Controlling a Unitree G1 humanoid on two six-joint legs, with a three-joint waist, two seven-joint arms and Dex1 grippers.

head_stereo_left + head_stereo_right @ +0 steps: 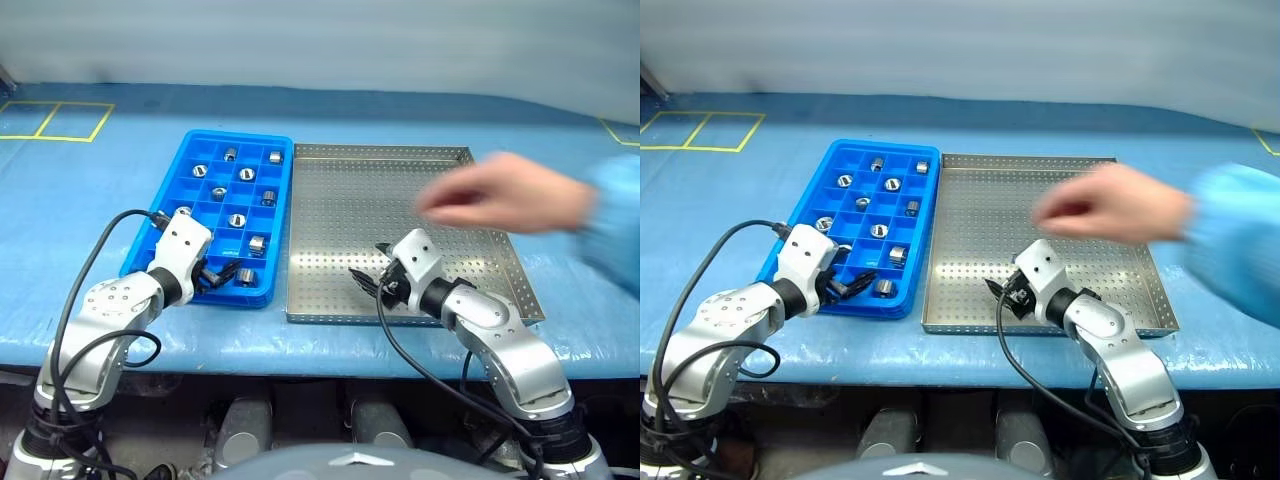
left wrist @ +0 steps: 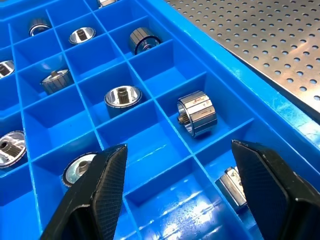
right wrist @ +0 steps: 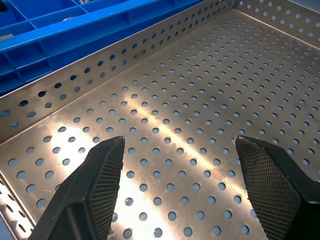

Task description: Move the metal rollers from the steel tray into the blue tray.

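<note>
Steel tray (image 1: pixel 330 300) lay bare under the released right end effector (image 1: pixel 368 280); metal rollers (image 2: pixel 196 113) sat in the blue tray (image 1: pixel 280 215) beneath the released left end effector (image 1: pixel 218 274).

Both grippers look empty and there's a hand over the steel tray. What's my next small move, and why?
Probably hold both arms where they are for now. The steel tray shows no rollers on its bare floor, the rollers sit in the blue tray, and a person's hand reaches over the steel tray. The left gripper and right gripper are open and hold nothing.
</note>
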